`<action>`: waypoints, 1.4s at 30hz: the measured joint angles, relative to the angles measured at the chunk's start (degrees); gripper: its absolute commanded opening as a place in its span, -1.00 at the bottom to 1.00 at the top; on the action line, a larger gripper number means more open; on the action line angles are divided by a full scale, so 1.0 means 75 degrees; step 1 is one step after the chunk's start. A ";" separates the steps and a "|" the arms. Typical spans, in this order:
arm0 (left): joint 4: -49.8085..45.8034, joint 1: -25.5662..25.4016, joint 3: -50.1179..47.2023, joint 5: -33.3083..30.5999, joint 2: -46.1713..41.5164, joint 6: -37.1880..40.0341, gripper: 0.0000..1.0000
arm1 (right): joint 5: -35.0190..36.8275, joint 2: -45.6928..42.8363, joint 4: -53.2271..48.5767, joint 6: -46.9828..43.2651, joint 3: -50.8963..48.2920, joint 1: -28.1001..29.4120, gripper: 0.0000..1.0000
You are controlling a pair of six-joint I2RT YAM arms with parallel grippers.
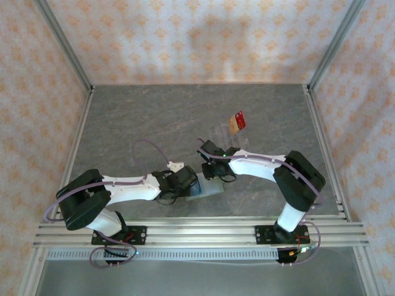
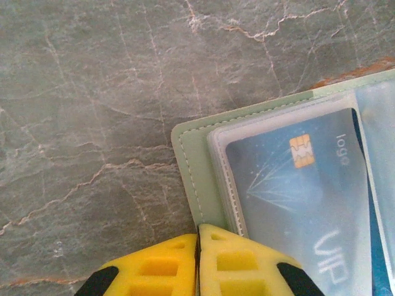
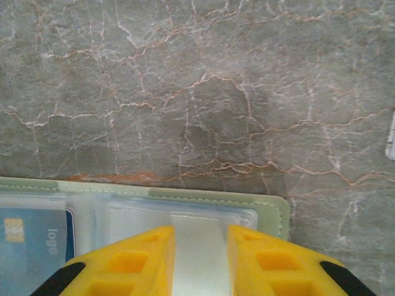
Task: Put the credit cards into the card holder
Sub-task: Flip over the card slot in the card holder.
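The sage-green card holder [image 1: 208,188] lies open on the stone table between my two grippers. A blue credit card [image 2: 302,203] sits under its clear inner pocket, also seen in the right wrist view [image 3: 31,240]. My left gripper [image 2: 199,231] is shut, its yellow tips touching the card holder's [image 2: 188,166] stitched left edge. My right gripper [image 3: 200,229] stands open over the card holder's [image 3: 274,209] other half. An empty clear pocket [image 3: 197,256] shows between its fingers. A red card [image 1: 241,119] and a gold-orange card [image 1: 233,126] stand further back.
The red and gold cards stand in a clear ridged tray [image 1: 223,137] behind the right gripper [image 1: 213,171]. Aluminium rails [image 1: 197,231] run along the near edge, with frame posts at the sides. The left gripper [image 1: 184,188] is at the holder's left side.
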 measured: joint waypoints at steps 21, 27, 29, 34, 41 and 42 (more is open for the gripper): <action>0.0006 0.0000 0.0000 -0.0006 0.0035 0.0000 -0.83 | 0.0256 0.0090 0.0481 0.0221 -0.0204 0.0198 -0.93; 0.0009 0.0000 0.0000 -0.0006 0.0035 0.0003 -0.84 | 0.0254 0.0015 0.0286 0.0204 -0.0181 0.0236 -1.00; 0.0009 0.0000 0.0000 -0.0006 0.0035 0.0003 -0.83 | 0.0192 -0.0020 0.0152 0.0207 -0.0134 0.0251 -1.00; 0.0015 0.0000 0.0000 -0.0006 0.0038 0.0003 -0.83 | -0.0224 -0.0038 -0.0006 0.0268 0.0114 0.0341 -1.00; -0.0029 -0.0038 0.0047 -0.0050 0.0102 0.0006 -0.83 | -0.0863 -0.0038 0.0096 0.0592 0.0245 0.0458 -0.77; -0.0029 -0.0050 0.0047 -0.0058 0.0102 0.0006 -0.83 | -0.0947 -0.0038 0.0125 0.0656 0.0245 0.0458 -0.74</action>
